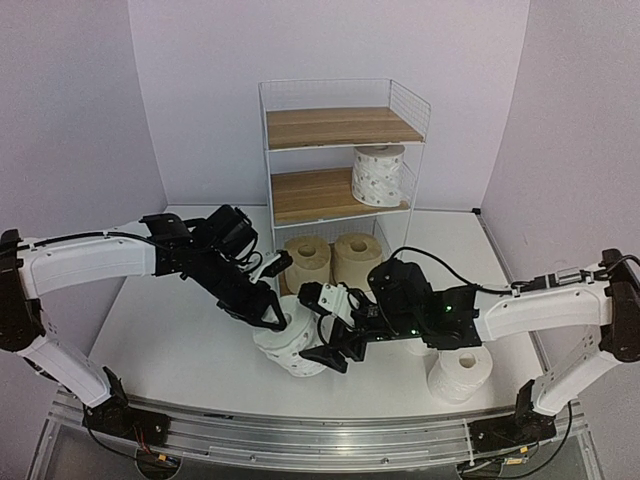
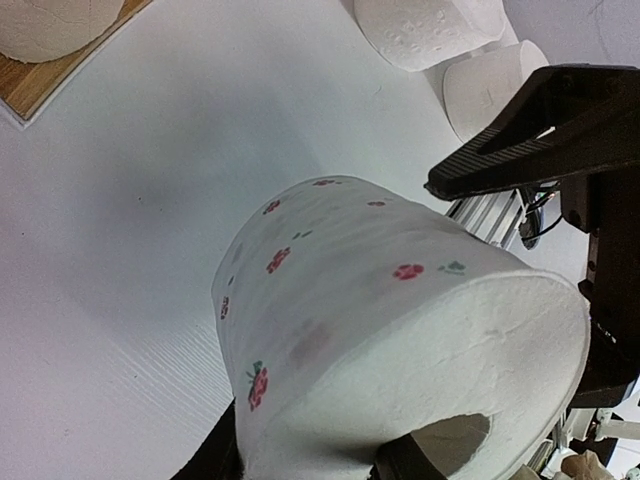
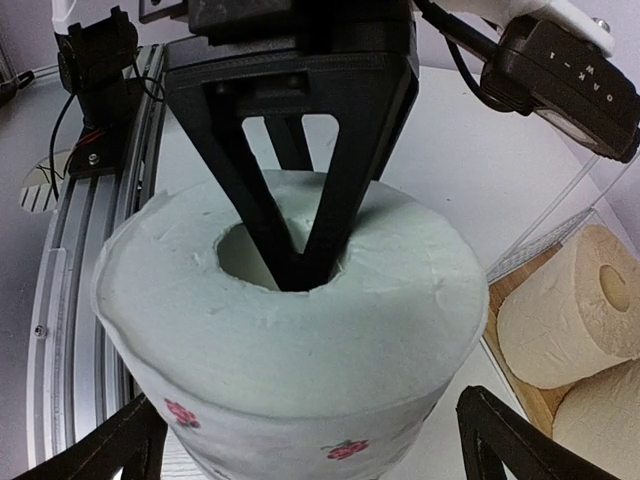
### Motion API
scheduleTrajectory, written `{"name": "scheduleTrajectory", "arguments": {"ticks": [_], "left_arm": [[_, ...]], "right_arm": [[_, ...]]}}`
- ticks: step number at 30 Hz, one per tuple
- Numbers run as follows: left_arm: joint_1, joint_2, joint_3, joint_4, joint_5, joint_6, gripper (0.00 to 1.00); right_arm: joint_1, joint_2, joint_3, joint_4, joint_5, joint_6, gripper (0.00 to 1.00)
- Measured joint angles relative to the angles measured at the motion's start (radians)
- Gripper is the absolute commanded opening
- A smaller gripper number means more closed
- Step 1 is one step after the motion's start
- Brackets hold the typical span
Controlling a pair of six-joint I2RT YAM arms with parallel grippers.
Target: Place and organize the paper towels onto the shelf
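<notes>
My left gripper is shut on a white roll with small red flower dots. One finger is inside the hollow core and the other is on the outer wall, as the left wrist view shows. The roll is tilted just above the table in front of the shelf. My right gripper is wide open, with a finger on each side of this roll and a gap at both. A second dotted roll stands on the middle board. Two beige rolls stand on the bottom board.
A plain white roll stands on the table at the right, and another is partly hidden behind my right arm. The top board of the shelf holds nothing. The metal base rail runs along the near edge.
</notes>
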Motion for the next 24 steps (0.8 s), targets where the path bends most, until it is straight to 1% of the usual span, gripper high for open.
{"name": "scheduleTrajectory", "arguments": {"ticks": [3, 6, 11, 12, 13, 14, 15, 16, 18, 21, 23, 24], "left_arm": [[0.001, 0.007, 0.004, 0.001, 0.011, 0.007, 0.02], [0.001, 0.012, 0.004, 0.002, 0.046, 0.031, 0.02], [0.003, 0.026, 0.005, -0.015, 0.087, 0.076, 0.03], [0.005, 0.029, 0.005, -0.021, 0.088, 0.084, 0.04], [0.005, 0.031, 0.005, -0.024, 0.088, 0.088, 0.05], [0.005, 0.032, 0.005, -0.027, 0.088, 0.093, 0.07], [0.005, 0.032, 0.007, -0.032, 0.088, 0.097, 0.08], [0.005, 0.032, 0.01, -0.038, 0.088, 0.105, 0.12], [0.005, 0.032, 0.015, -0.047, 0.085, 0.125, 0.25], [0.005, 0.032, 0.033, -0.058, 0.077, 0.141, 0.43], [0.004, 0.032, 0.056, -0.073, 0.06, 0.135, 0.6], [0.004, 0.032, 0.073, -0.078, 0.046, 0.132, 0.66]], "right_arm": [[0.0, 0.0, -0.004, 0.009, -0.012, 0.002, 0.98], [0.0, 0.002, -0.003, 0.011, -0.06, 0.01, 0.94], [-0.001, 0.034, 0.014, 0.01, -0.132, 0.031, 0.81], [-0.002, 0.04, 0.016, 0.011, -0.137, 0.036, 0.74], [-0.003, 0.044, 0.017, 0.01, -0.143, 0.041, 0.66], [-0.004, 0.045, 0.018, 0.01, -0.148, 0.043, 0.54], [-0.004, 0.044, 0.018, 0.01, -0.15, 0.05, 0.45], [-0.004, 0.044, 0.018, 0.01, -0.152, 0.057, 0.38], [-0.007, 0.04, 0.018, 0.008, -0.154, 0.071, 0.31], [-0.011, 0.029, 0.018, 0.007, -0.154, 0.087, 0.26], [-0.014, 0.017, 0.018, 0.006, -0.149, 0.096, 0.24], [-0.014, 0.009, 0.018, 0.006, -0.144, 0.1, 0.24]]}}
